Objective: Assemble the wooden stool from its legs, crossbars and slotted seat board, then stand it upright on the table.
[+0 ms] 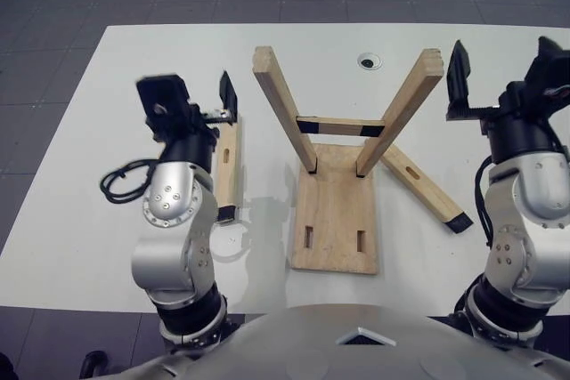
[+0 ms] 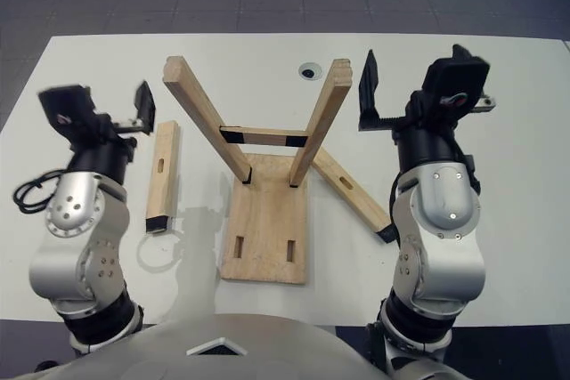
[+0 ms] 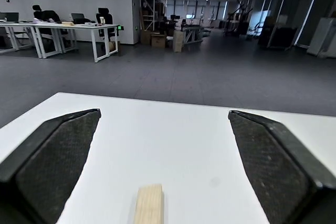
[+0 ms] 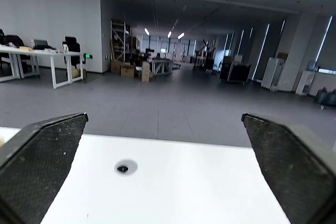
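The slotted seat board [image 1: 334,215] lies flat mid-table. Two legs [image 1: 283,104] [image 1: 403,106] rise from its far end, splayed in a V and joined by a crossbar [image 1: 340,127] with black ends. The board's two near slots [image 1: 309,237] are empty. A third leg [image 1: 429,188] lies on the table right of the board. A fourth leg [image 1: 228,166] lies to the left, its far end [image 3: 148,205] showing between my left fingers. My left gripper [image 1: 198,100] hovers open over that leg's far end. My right gripper [image 1: 503,77] is open and empty, raised right of the V.
A black cable [image 1: 120,181] loops out from the wrist of my left arm. A round grommet hole [image 1: 370,61] sits at the far middle of the white table [image 1: 107,68]. Dark floor lies beyond the far edge.
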Robot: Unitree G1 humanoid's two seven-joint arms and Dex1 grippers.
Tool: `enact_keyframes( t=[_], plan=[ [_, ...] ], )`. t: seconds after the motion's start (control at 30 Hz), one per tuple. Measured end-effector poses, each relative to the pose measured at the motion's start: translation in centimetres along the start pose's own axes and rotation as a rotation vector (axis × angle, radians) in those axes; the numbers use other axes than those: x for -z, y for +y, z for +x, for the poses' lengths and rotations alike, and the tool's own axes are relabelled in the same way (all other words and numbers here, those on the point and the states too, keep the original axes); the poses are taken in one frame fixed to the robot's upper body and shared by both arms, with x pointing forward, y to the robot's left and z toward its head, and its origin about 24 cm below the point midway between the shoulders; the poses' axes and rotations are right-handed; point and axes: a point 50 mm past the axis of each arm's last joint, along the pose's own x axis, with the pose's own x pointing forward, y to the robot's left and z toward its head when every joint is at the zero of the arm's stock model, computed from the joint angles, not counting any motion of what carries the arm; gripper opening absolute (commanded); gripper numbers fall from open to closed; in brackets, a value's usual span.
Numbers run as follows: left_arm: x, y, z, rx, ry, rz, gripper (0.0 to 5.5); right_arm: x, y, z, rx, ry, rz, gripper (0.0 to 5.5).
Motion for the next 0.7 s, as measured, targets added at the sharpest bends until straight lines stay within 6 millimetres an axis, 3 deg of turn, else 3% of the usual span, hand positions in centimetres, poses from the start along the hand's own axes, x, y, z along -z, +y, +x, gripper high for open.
enact_keyframes(
  t=[0.1,0.3,0.5,0.7],
  plan=[
    [-4.9,0.0,1.8,0.046,-0.172,-0.017,4.52,-2.9,0.2,1.2,-0.031,-0.098,-0.005,5.50],
    [-8.0,-2.4,3.7,0.225,-0.198,-0.108,4.52,-4.9,1.8,2.9,-0.139,-0.128,0.053,5.50],
    [-7.1,-5.7,4.8,0.421,-0.066,-0.187,4.52,-6.9,4.6,5.0,-0.298,-0.129,0.161,5.50],
    [-6.7,-7.1,5.2,0.476,-0.064,-0.215,4.52,-7.1,4.7,5.2,-0.286,-0.130,0.158,5.50]
  ],
)
